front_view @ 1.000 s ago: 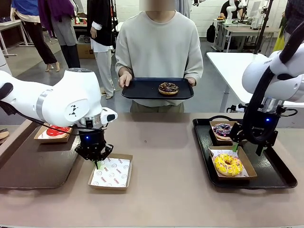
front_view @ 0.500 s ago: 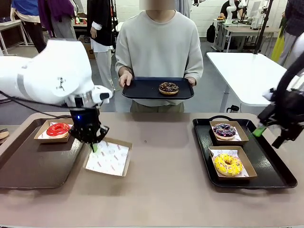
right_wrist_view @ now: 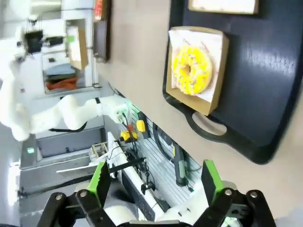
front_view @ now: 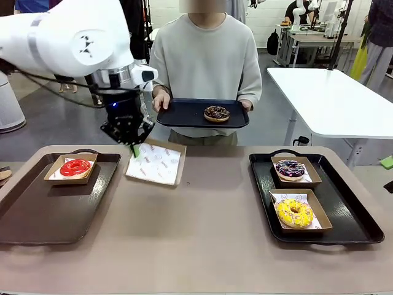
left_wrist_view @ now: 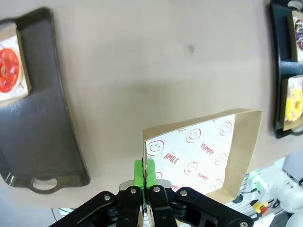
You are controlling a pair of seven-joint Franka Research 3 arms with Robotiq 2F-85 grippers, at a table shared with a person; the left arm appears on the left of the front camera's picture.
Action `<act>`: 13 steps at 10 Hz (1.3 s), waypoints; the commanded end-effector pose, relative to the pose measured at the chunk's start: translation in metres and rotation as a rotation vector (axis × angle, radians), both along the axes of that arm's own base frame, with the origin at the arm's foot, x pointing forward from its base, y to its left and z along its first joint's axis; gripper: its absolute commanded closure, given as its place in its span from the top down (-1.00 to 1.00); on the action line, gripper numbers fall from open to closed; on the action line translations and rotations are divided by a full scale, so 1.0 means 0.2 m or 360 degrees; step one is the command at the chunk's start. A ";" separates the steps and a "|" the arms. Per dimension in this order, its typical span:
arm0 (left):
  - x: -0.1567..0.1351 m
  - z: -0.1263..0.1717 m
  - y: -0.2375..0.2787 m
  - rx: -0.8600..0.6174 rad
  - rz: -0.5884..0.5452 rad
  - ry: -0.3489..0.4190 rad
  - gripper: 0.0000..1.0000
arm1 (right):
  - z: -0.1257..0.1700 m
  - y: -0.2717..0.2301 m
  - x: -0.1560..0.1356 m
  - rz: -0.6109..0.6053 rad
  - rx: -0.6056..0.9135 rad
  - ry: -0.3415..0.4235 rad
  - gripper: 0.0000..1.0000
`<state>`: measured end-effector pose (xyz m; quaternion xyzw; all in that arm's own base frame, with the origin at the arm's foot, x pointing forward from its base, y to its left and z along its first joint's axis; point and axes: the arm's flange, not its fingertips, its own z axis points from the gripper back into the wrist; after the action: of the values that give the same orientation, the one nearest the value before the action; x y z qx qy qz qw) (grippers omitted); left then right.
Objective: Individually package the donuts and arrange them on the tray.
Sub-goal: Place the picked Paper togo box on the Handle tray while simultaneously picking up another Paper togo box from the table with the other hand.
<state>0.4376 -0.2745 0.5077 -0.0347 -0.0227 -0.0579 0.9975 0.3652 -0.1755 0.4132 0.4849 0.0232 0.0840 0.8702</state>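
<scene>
left gripper (front_view: 135, 149): pinched on empty paper box (front_view: 156, 164), lifted, tilted
right gripper (right_wrist_view: 154, 182): wide, empty
chocolate donut (front_view: 216, 113): person's tray (front_view: 184, 117), 12 o'clock
red donut (front_view: 75, 166): boxed, left tray (front_view: 37, 215), 9 o'clock
yellow donut (front_view: 294, 212), purple donut (front_view: 288, 167): boxed, right tray (front_view: 353, 215), 3 o'clock

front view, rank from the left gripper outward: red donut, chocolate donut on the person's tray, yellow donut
Measured from the left gripper, which is shut on the empty paper box:
1. Red donut, in its box on the left tray, just below and left of the gripper.
2. Chocolate donut, on the tray the person holds, up and to the right.
3. Yellow donut, near end of the right tray, clearly farthest.
</scene>
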 end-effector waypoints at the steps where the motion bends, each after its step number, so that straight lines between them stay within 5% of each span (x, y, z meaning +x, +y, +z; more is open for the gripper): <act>1: 0.17 0.05 -0.10 0.0020 0.0025 -0.0003 -1.00 | -0.09 -0.11 0.00 -0.0052 0.0207 -0.0118 1.00; 9: 0.56 -0.08 -0.27 0.0079 0.0077 -0.0048 -1.00 | -0.24 -0.29 -0.14 -0.0654 0.0343 -0.0086 1.00; 13: 0.54 -0.11 -0.24 0.0032 0.0030 -0.0025 -1.00 | -0.26 -0.35 -0.14 -0.0548 0.0356 -0.0098 1.00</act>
<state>0.5472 -0.3257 0.4841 -0.0199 -0.0337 -0.0518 0.9979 0.3376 -0.2421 0.3611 0.5680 -0.0997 -0.0585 0.8149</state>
